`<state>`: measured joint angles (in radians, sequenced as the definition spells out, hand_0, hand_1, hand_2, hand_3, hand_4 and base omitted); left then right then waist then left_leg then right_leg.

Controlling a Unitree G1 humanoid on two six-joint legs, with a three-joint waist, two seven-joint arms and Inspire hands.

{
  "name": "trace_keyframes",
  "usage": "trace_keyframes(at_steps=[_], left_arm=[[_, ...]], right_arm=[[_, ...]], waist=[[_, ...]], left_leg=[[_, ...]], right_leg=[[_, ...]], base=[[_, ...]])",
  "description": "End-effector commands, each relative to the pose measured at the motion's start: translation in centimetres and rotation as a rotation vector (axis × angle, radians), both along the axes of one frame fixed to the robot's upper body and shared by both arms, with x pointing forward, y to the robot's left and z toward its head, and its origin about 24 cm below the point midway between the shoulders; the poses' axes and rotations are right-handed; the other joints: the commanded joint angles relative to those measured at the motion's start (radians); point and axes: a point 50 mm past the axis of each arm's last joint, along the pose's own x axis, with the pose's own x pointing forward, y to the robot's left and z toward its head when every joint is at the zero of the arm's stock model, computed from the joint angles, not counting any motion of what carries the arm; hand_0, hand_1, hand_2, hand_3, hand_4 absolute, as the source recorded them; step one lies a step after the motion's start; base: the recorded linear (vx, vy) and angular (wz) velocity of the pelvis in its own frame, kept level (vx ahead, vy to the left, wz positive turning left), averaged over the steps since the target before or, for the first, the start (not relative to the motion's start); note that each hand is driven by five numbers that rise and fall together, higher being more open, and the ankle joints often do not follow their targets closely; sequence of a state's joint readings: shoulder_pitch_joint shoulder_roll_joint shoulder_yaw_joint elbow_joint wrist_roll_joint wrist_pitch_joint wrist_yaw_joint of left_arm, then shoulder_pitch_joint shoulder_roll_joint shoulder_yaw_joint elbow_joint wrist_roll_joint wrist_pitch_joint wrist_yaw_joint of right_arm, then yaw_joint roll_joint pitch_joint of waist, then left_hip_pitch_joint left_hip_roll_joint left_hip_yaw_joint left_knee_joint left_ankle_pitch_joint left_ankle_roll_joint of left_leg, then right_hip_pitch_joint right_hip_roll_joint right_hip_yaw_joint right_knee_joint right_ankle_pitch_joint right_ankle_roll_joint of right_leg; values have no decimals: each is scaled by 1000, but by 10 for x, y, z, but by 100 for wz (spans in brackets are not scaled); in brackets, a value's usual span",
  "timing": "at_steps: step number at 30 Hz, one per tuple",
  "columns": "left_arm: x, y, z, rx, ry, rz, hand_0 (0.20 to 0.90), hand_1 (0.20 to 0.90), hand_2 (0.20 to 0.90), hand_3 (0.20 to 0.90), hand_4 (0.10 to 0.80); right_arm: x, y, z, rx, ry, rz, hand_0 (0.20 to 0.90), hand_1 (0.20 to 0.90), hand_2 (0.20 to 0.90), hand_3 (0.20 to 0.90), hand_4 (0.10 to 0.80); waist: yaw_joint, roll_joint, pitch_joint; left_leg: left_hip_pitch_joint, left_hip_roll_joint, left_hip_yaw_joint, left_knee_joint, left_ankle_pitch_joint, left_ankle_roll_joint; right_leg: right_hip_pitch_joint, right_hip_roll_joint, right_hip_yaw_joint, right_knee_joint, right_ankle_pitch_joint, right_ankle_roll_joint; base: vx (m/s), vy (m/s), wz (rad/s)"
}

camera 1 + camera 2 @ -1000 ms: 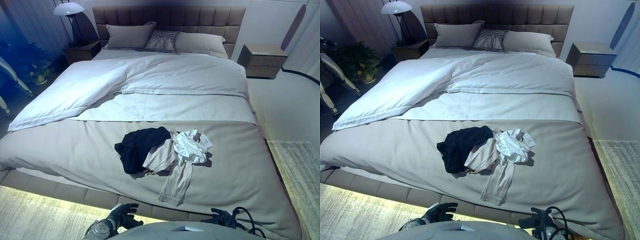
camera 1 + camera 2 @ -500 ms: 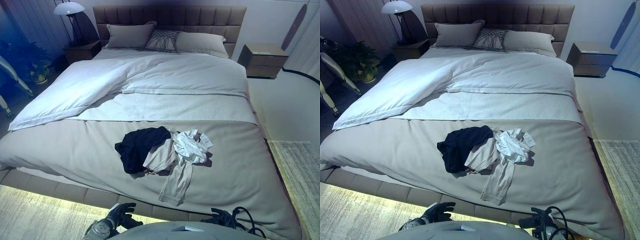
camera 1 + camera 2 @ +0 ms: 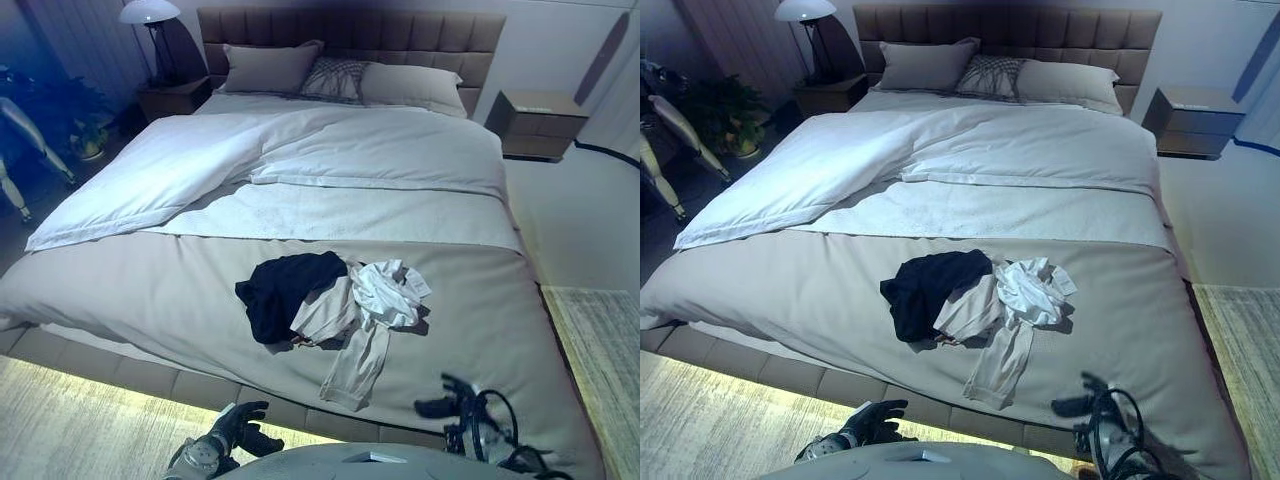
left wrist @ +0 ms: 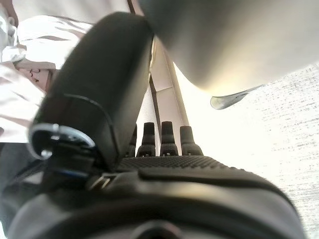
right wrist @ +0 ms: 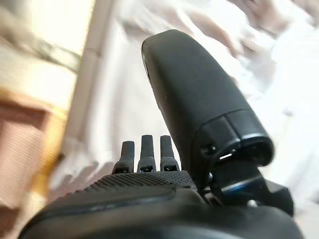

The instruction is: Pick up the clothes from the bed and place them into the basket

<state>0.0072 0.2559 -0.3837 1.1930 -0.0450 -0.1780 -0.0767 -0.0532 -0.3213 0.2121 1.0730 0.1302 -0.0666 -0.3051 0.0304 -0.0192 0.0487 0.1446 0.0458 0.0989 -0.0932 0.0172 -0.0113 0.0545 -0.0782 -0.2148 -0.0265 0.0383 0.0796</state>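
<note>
Navy and seemingly cream clothes (image 3: 335,302).

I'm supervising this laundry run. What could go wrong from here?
The clothes lie as a tangled pile mid-bed, so one grab may leave the trailing pale garment behind. Both the left robot hand and right robot hand are low at the bed's foot; reaching may mean leaning. Only part of what looks like the basket is visible.

No text, label or number is legible anywhere.

Clothes (image 3: 335,305) heaped on bed (image 3: 150,290), near middle. Pillows (image 3: 340,80) at far end. Nightstand (image 3: 530,122) far right, lamp (image 3: 150,12) far left.
</note>
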Motion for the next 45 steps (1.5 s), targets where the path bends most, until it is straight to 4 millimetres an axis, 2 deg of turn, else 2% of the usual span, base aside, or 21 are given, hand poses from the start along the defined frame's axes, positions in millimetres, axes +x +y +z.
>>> trace_keyframes(at_steps=[1,5,6,7,9,10,11,12,14,15,16,17,18,20,22,24,28,31,34,39,45], left_arm=[[10,22,8,56,-40,-16,900,900,900,900,800],[4,46,12,122,-36,37,900,900,900,900,800],[7,52,15,127,-51,58,900,900,900,900,800],[12,56,18,120,-79,87,900,900,900,900,800],[20,60,22,107,-118,150,900,900,900,900,800],[28,62,26,84,-151,190,900,900,900,900,800],[54,68,39,80,-229,216,900,900,900,900,800],[65,70,44,82,-265,225,900,900,900,900,800],[76,71,50,94,-314,258,900,900,900,900,800],[74,70,49,93,-328,276,900,900,900,900,800],[70,68,47,85,-322,290,900,900,900,900,800],[61,64,42,75,-300,292,900,900,900,900,800],[47,59,35,65,-283,265,900,900,900,900,800],[29,53,28,50,-251,221,900,900,900,900,800],[12,50,22,45,-210,238,900,900,900,900,800],[15,54,24,53,-229,233,900,900,900,900,800],[54,64,41,35,-295,251,900,900,900,900,800],[68,65,49,23,-325,228,900,900,900,900,800],[74,65,53,14,-362,246,900,900,900,900,800],[89,66,64,-2,-421,254,900,900,900,900,800],[88,63,64,11,-431,229,900,900,900,900,800]], right_arm=[[71,-14,49,-144,-279,62,900,900,900,900,800],[91,-35,74,-201,-351,111,900,900,900,900,800],[97,-37,80,-211,-368,129,900,900,900,900,800],[104,-40,87,-210,-386,141,900,900,900,900,800],[112,-46,96,-233,-410,176,900,900,900,900,800],[121,-50,106,-269,-414,193,900,900,900,900,800],[140,-56,128,-305,-467,159,900,900,900,900,800],[149,-60,139,-327,-489,134,900,900,900,900,800],[159,-73,159,-356,-523,64,900,900,900,900,800],[161,-82,170,-381,-542,31,900,900,900,900,800],[163,-85,177,-387,-554,15,900,900,900,900,800],[167,-89,186,-379,-571,0,900,900,900,900,800],[174,-95,203,-381,-594,1,900,900,900,900,800],[179,-101,218,-381,-620,9,900,900,900,900,800],[183,-94,221,-367,-641,83,900,900,900,900,800],[185,-89,221,-359,-635,165,900,900,900,900,800],[193,-77,224,-363,-631,247,900,900,900,900,800],[196,-78,227,-389,-585,232,900,900,900,900,800],[205,-75,234,-415,-548,205,900,900,900,900,800],[209,-80,242,-503,-435,182,900,900,900,900,800],[200,-83,226,-695,-297,147,900,900,900,900,800]], waist=[[27,-14,53],[16,-24,83],[9,-25,96],[10,-22,108],[23,-26,116],[38,-31,121],[50,-37,143],[55,-39,159],[71,-47,193],[95,-40,226],[112,-29,239],[130,-10,252],[153,19,261],[182,49,282],[187,55,277],[182,57,266],[180,63,273],[193,58,283],[222,66,309],[245,78,337],[256,102,349]], left_leg=[[-29,-54,-1,22,-38,72],[-17,-48,-38,28,-57,51],[-18,-43,-51,42,-75,48],[-35,-27,-56,63,-86,44],[-79,-20,-59,105,-88,38],[-123,-14,-50,140,-86,29],[-192,-1,-29,172,-79,17],[-225,2,-19,188,-75,12],[-332,1,-28,313,-62,-9],[-434,0,-87,438,-10,-43],[-464,-3,-114,426,26,-56],[-474,0,-137,376,58,-66],[-472,23,-147,256,109,-69],[-495,43,-155,180,194,-77],[-461,27,-147,116,156,-59],[-445,18,-135,106,138,-55],[-446,-7,-138,108,120,-47],[-471,-16,-131,139,106,-43],[-488,6,-107,160,99,-48],[-563,1,-124,193,107,-58],[-577,-11,-130,200,108,-54]], right_leg=[[-116,-83,55,365,95,64],[-177,-76,92,221,132,72],[-218,-84,107,197,164,77],[-235,-82,119,194,142,75],[-207,-79,109,154,96,67],[-196,-83,88,129,85,60],[-211,-82,64,113,78,47],[-224,-82,52,111,73,39],[-250,-90,34,124,60,15],[-245,-87,28,130,49,-6],[-241,-77,29,130,43,-11],[-236,-65,32,129,34,-12],[-229,-52,39,115,26,-8],[-201,-42,51,94,13,-11],[-172,-61,51,80,-4,-6],[-169,-79,43,66,-4,4],[-199,-124,28,79,7,36],[-197,-136,16,80,8,44],[-214,-135,-79,112,2,41],[-240,-125,-79,95,0,33],[-247,-116,-92,95,-14,18]], base=[[68,-10,24],[193,-203,30],[141,-238,42],[133,-243,52],[85,-196,46],[-169,-259,50],[-285,-284,50],[-374,-224,48],[-217,-144,52],[-93,-78,46],[-12,29,45],[49,174,30],[69,200,19],[88,172,-10],[138,200,-17],[37,173,-33],[4,96,-12],[23,-21,8],[-8,-57,-10],[-50,-104,-11],[-44,-25,1]])
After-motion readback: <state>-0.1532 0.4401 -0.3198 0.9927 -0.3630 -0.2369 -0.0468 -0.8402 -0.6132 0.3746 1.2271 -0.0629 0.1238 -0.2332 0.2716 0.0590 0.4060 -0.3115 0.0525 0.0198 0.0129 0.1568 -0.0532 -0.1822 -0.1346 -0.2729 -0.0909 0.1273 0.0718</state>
